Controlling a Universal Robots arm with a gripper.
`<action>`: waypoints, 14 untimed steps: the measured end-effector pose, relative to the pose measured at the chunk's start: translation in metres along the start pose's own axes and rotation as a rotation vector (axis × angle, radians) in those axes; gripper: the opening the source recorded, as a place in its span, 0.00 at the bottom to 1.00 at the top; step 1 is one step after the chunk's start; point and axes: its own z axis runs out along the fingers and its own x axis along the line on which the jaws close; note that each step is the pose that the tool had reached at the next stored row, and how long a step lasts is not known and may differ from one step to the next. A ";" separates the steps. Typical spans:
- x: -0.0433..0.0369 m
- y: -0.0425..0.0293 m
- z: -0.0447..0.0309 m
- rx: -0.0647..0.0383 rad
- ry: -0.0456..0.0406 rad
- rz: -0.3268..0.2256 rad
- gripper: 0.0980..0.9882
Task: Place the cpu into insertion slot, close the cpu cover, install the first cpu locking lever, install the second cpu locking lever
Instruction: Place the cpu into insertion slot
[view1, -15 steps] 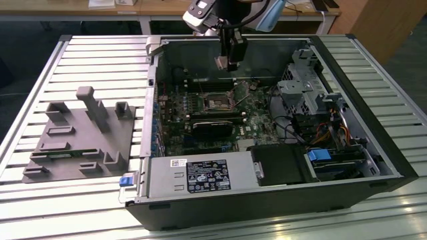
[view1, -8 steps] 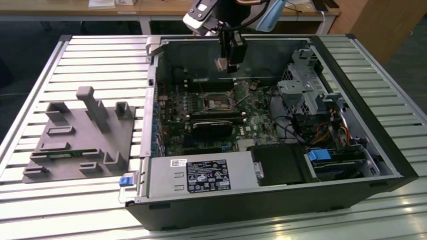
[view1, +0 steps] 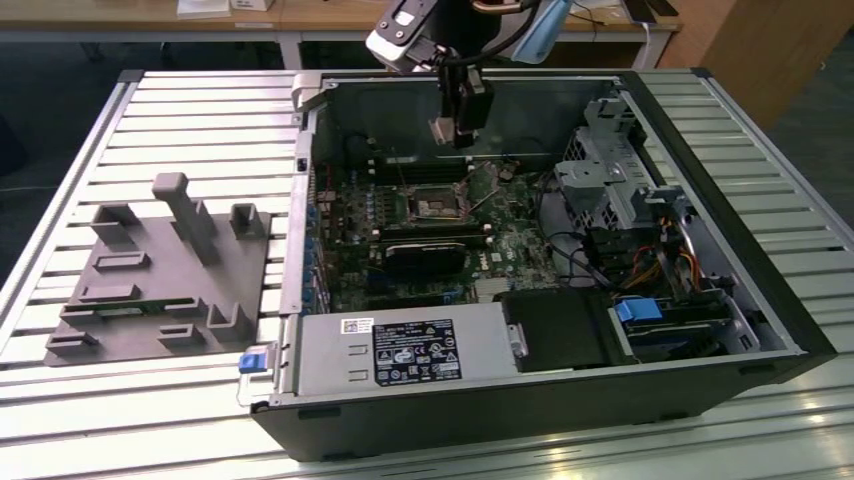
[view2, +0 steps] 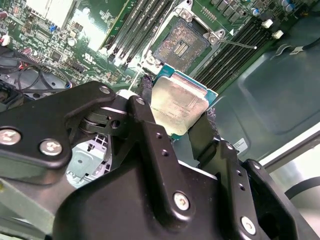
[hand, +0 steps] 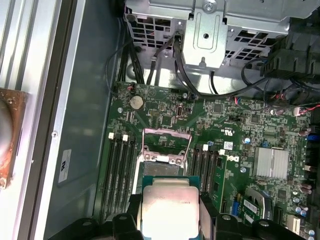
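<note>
None of the four steps is finished yet, though the first is under way. The gripper (view2: 177, 103) has its jaws clenched on two opposite edges of the cpu (view2: 180, 107), with the chip's pale metal face turned toward both wrist cameras. In the exterior view the gripper (view1: 461, 125) hangs inside the open computer case (view1: 534, 400), above the insertion slot (view1: 434, 207) and clear of it.

The second wrist view shows the insertion slot (view2: 182, 45) with its dark centre uncovered and nothing seated in it. The cpu is near the slot but apart from it and touches neither rim nor board.

In the first wrist view a thin silvery frame rises just beyond the cpu (hand: 167, 210). I take it to be the cpu cover (hand: 167, 131), swung up off the slot, since green board shows through its window. I cannot tell how steeply it stands.

A thin metal lever (view2: 240, 45) juts out sideways from the slot's rim, which looks unlatched. I cannot make out a second lever.

What remains, then, is seating the chip, closing the cover and fastening both levers. The case itself rests on a slatted tabletop (view1: 174, 110).
</note>
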 end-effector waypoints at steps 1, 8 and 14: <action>0.0000 0.0000 0.0003 0.000 0.0000 0.000 0.50; 0.0000 -0.0002 0.0025 0.000 -0.0001 0.003 0.50; -0.0001 -0.0004 0.0043 0.000 -0.0004 0.005 0.50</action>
